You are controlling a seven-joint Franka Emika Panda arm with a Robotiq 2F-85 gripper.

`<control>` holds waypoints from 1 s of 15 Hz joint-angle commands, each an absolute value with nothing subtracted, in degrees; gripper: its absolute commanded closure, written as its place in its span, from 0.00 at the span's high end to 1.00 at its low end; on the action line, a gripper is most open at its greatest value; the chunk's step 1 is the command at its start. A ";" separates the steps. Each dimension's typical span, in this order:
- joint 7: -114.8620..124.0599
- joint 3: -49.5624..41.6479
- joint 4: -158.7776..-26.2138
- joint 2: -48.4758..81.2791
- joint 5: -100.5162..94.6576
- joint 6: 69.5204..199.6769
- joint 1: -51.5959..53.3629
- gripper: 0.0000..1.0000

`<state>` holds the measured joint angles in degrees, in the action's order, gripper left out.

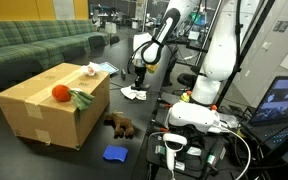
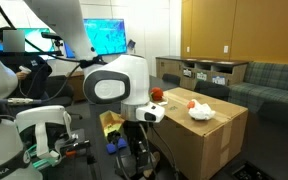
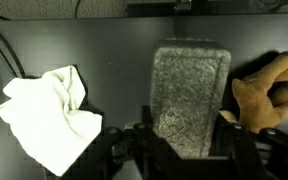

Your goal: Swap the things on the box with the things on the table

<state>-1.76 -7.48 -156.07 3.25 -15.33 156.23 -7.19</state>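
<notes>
A cardboard box (image 1: 39, 115) (image 2: 199, 138) carries an orange ball (image 1: 59, 93), a green item (image 1: 81, 99) and a small white item (image 1: 91, 69). On the dark tabletop lie a white cloth (image 1: 134, 93) (image 3: 49, 115), a brown plush toy (image 1: 121, 124) and a blue item (image 1: 115, 153). My gripper (image 1: 137, 78) (image 3: 189, 140) hangs low beside the white cloth. In the wrist view its fingers sit against both sides of a grey speckled block (image 3: 191, 85). A yellow-brown plush (image 3: 269, 90) lies just to the right of it.
A green sofa (image 1: 34, 45) stands behind the box. The robot base with cables (image 1: 199, 120) and a monitor (image 1: 284, 100) crowd one side. Desks and screens (image 2: 109, 35) stand further back.
</notes>
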 commanded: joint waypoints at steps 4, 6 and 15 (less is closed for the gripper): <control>22.28 -16.81 -150.88 19.27 -32.78 167.67 1.00 0.31; 21.79 -17.11 -150.22 22.36 -29.39 168.74 3.26 0.31; 4.25 -2.77 -146.35 29.90 -7.39 170.26 -3.72 0.31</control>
<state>8.97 -4.73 -148.77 27.37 -11.11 169.18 -1.18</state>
